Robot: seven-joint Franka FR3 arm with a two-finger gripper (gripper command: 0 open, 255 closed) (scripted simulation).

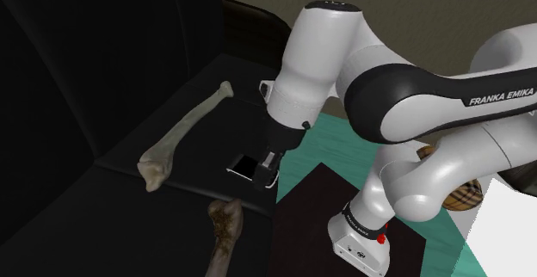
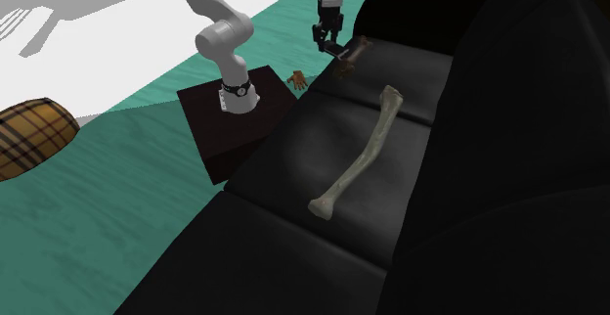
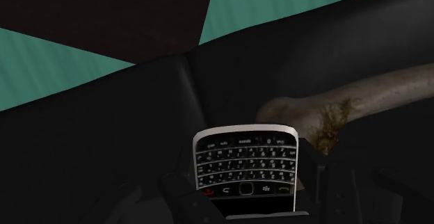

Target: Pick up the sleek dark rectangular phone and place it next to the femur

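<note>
black phone [image 3: 245, 167] above dark sofa [image 1: 129, 206] — gripper [image 1: 268, 176] holding it

The black rectangular phone [image 3: 245, 167] with a silver rim and a full keypad of small keys is held in the gripper above the black sofa seat [image 1: 129, 189]; the long grey-brown femur [image 3: 348, 104], stained darker brown near its knobby end, lies on the same seat just beside the phone, apart from it, its knobby end nearest it.
</note>
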